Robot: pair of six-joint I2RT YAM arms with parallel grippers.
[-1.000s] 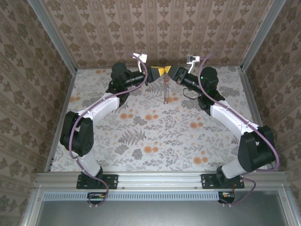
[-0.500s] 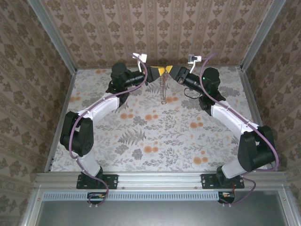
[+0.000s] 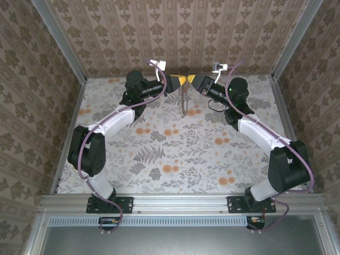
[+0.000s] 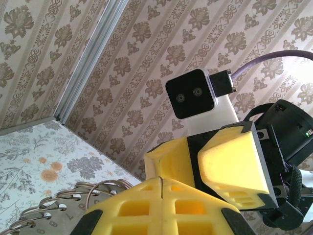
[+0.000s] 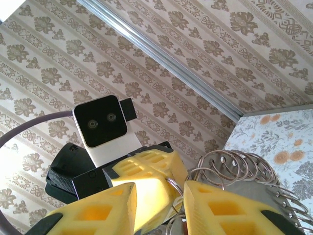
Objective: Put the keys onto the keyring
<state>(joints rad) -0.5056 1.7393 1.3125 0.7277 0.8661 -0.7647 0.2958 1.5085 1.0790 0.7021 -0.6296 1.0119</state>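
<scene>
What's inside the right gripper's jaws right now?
Wire loops of the keyring sit between the right gripper's parted jaws; its yellow pads cover the loops' lower part.

The keyring (image 5: pixel 244 166) is thin metal wire, glossy, with bright reflections. The yellow fingers (image 5: pixel 230 210) are matt plastic, a little grainy. The worktop (image 3: pixel 175 154) has a matt cover with printed flowers. The frame rail (image 5: pixel 161 58) looks like brushed metal.
</scene>
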